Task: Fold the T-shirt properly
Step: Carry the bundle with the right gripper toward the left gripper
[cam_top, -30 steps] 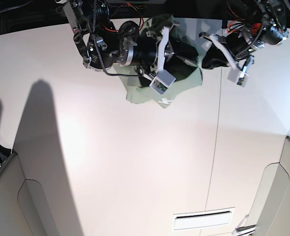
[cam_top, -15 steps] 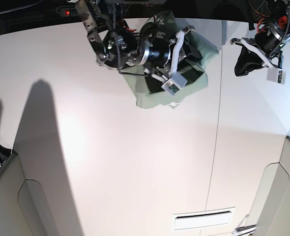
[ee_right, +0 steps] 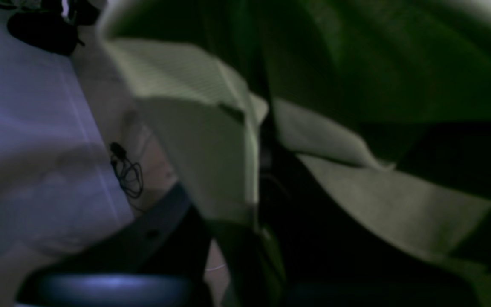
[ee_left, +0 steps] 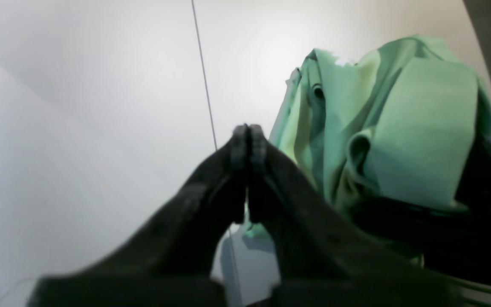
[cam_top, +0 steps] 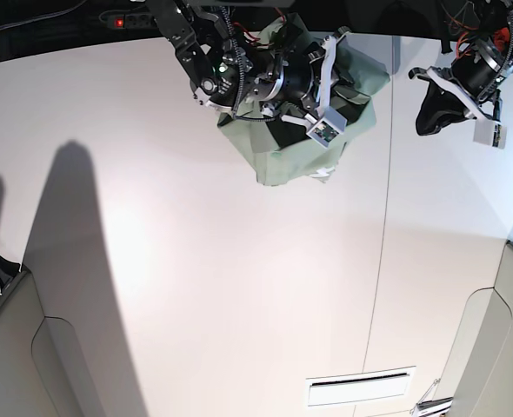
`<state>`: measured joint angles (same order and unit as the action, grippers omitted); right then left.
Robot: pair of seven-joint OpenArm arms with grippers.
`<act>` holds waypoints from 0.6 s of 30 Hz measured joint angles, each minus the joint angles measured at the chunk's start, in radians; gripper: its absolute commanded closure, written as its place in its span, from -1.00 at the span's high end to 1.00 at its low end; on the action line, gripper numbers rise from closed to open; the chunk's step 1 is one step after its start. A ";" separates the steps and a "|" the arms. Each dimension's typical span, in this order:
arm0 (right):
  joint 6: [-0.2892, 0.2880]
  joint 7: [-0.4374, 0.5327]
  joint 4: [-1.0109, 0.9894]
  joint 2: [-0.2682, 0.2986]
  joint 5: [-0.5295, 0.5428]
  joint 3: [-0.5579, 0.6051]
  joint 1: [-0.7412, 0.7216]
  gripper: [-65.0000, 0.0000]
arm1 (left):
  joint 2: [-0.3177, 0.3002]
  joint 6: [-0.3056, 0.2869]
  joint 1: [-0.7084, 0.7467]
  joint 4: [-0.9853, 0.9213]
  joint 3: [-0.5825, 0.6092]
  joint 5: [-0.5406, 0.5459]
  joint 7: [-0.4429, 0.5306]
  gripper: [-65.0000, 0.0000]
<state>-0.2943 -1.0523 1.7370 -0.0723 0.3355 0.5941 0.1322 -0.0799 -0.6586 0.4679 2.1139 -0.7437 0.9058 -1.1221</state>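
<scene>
The pale sage-green T-shirt (cam_top: 283,161) hangs bunched from my right gripper (cam_top: 339,95) at the far middle of the white table, its lower edge resting on the surface. In the right wrist view the fabric (ee_right: 211,162) drapes over the fingers and the gripper (ee_right: 256,204) looks shut on a fold of it. My left gripper (cam_top: 426,117) is off to the right of the shirt, apart from it. In the left wrist view its fingertips (ee_left: 247,136) are pressed together with nothing between them, and the shirt (ee_left: 416,128) hangs to their right.
A thin seam (cam_top: 385,243) runs down the tabletop right of centre. A slot (cam_top: 361,388) is at the near edge. Grey panels stand at the near left (cam_top: 13,347) and near right (cam_top: 500,347). A loose black cable (ee_right: 126,170) lies beyond the table.
My right arm has carried the shirt to the right. My left gripper moved right, away from the shirt, then held still.
</scene>
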 measured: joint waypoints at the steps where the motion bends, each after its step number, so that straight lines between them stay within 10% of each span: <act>1: -0.005 0.000 0.000 0.000 0.012 0.000 0.000 -0.82 | 0.000 0.000 0.000 0.000 0.000 0.000 0.000 -1.00; 5: -0.120 -0.008 -0.001 0.000 0.136 0.000 -0.002 -0.07 | 0.000 0.000 0.000 0.000 0.000 0.000 0.000 -1.00; 18: -0.216 -0.082 0.003 0.000 0.404 0.000 -0.066 -0.07 | -0.021 0.000 0.000 0.000 0.000 0.001 0.000 -1.00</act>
<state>-0.5098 -1.1343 1.7397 -0.0723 0.7399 0.5941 0.0658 -0.1009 -0.6590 0.4675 2.1139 -0.7437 0.9066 -1.1221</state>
